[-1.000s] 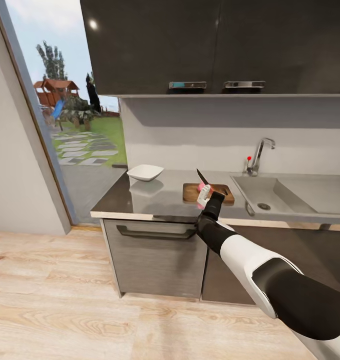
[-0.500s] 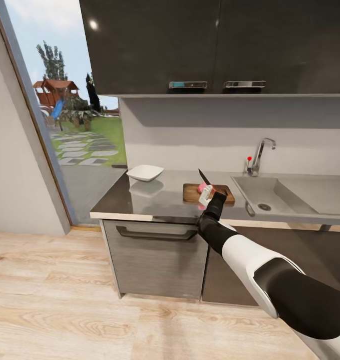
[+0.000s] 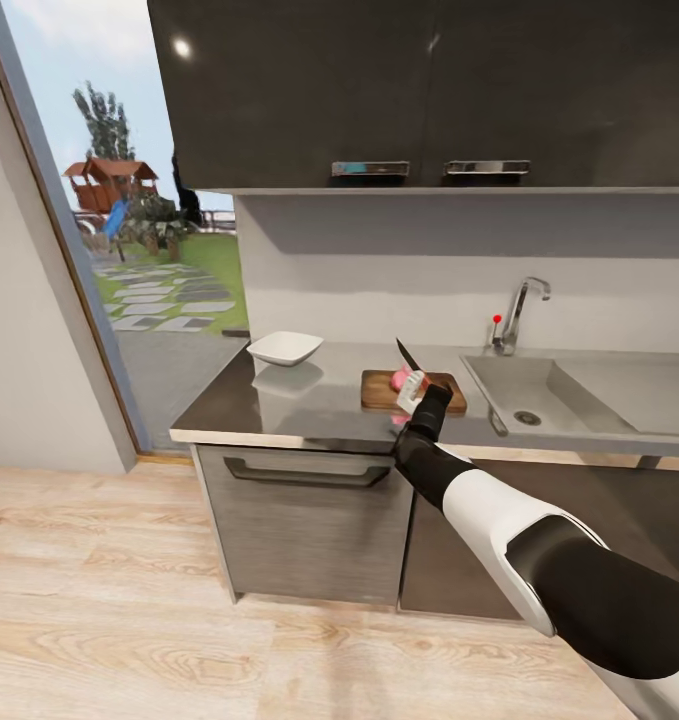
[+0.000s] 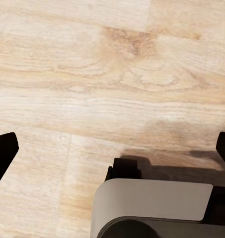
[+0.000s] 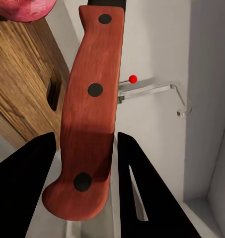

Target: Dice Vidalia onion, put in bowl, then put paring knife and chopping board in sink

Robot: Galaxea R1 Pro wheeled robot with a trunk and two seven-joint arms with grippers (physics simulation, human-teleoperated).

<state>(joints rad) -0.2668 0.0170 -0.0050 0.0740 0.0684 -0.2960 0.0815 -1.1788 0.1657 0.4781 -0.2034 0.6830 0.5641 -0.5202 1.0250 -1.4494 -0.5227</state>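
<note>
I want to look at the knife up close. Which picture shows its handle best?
The right wrist view: the paring knife has its reddish-brown handle with three dark rivets large between the right gripper's fingers. The head view shows the knife small and far, blade up over the chopping board. The left wrist view looks at wooden floor.

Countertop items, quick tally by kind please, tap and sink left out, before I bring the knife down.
Bowl: 1
Chopping board: 1
Pink onion on the board: 1
Paring knife, in the right gripper: 1
Total: 4
</note>
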